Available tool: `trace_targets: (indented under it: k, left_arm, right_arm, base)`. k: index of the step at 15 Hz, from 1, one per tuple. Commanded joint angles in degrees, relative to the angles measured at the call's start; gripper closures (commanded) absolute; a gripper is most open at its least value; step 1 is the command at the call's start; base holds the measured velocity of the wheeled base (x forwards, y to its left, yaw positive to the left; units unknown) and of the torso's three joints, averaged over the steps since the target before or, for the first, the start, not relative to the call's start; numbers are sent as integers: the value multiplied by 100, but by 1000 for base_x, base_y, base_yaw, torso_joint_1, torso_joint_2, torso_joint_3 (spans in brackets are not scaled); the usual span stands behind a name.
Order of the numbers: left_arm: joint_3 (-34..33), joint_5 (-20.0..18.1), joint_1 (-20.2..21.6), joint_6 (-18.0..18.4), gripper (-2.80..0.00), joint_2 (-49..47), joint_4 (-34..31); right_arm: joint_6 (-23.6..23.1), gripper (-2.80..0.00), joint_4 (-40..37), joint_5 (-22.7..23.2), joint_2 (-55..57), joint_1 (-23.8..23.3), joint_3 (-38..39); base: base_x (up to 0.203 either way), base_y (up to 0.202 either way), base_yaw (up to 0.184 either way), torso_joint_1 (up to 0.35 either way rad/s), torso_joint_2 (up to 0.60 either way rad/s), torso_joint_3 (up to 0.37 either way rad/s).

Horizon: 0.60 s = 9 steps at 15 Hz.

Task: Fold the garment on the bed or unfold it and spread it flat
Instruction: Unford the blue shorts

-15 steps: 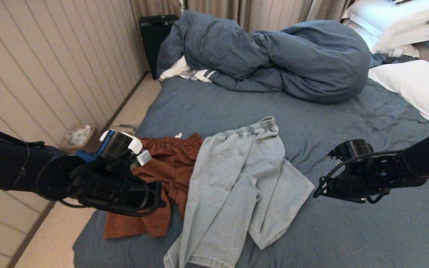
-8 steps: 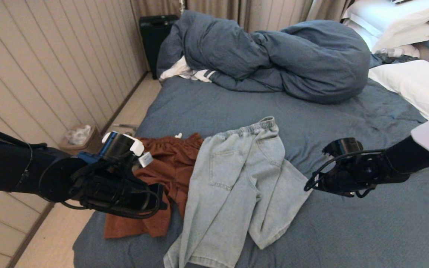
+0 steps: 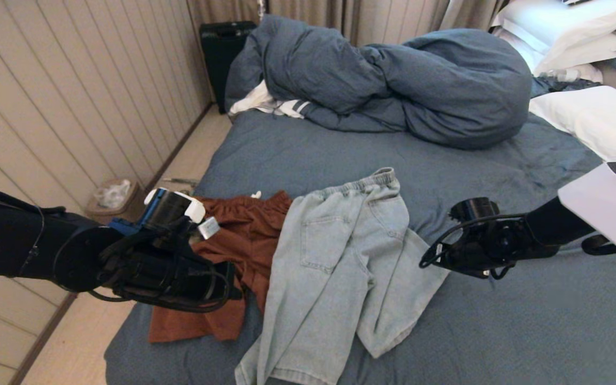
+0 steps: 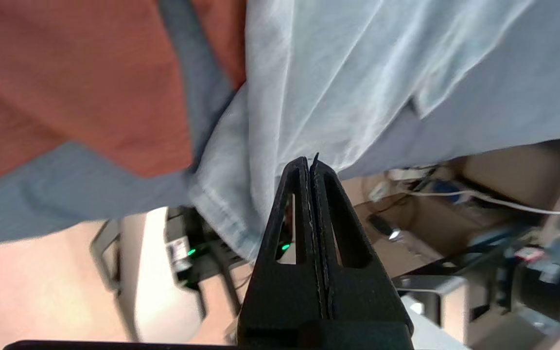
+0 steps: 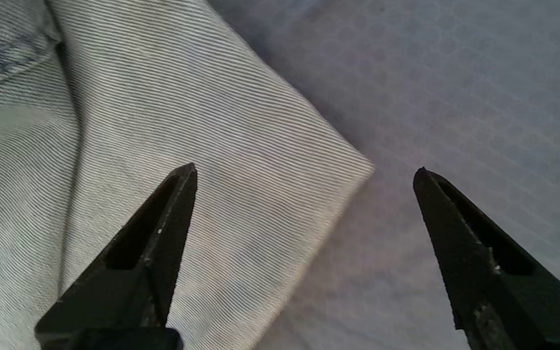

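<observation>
My right gripper (image 5: 304, 170) hangs spread wide over the jeans' (image 3: 340, 267) right corner, reaching; next I must lower and pinch it. My left gripper (image 4: 311, 163) is pressed together, empty.

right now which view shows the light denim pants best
The head view: the light denim pants lie mostly on the bed, overlapping the rust-orange shorts. The right wrist view shows only one corner under the open right gripper; the left wrist view shows blurred folds past the shut left gripper.

Soft, dim indoor light fell evenly, brightest on the white pillows (image 3: 586, 40), while the left wrist view was motion-blurred.
</observation>
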<state>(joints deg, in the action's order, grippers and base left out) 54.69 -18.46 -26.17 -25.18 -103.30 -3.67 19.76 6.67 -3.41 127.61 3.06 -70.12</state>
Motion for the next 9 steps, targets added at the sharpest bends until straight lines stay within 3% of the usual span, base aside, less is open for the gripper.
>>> trace_targets:
  k: [1, 4, 5, 9]
  left_arm:
    - [-108, -78, 42, -39, 0, 65, 147]
    - [-125, -105, 42, -48, 0, 65, 156]
    - [-134, -105, 42, -48, 0, 65, 156]
    - [-134, -96, 42, -117, 0, 65, 156]
  right_arm:
    - [10, -280, 11, -10, 107, 10, -46]
    - [18, -280, 19, -10, 229, 19, -124]
    - [11, 0, 19, -10, 238, 19, -134]
    - [28, 0, 10, -10, 208, 28, -81]
  base:
    - [0, 0, 0, 0, 0, 0]
    - [0, 0, 0, 0, 0, 0]
    - [0, 0, 0, 0, 0, 0]
    - [0, 0, 0, 0, 0, 0]
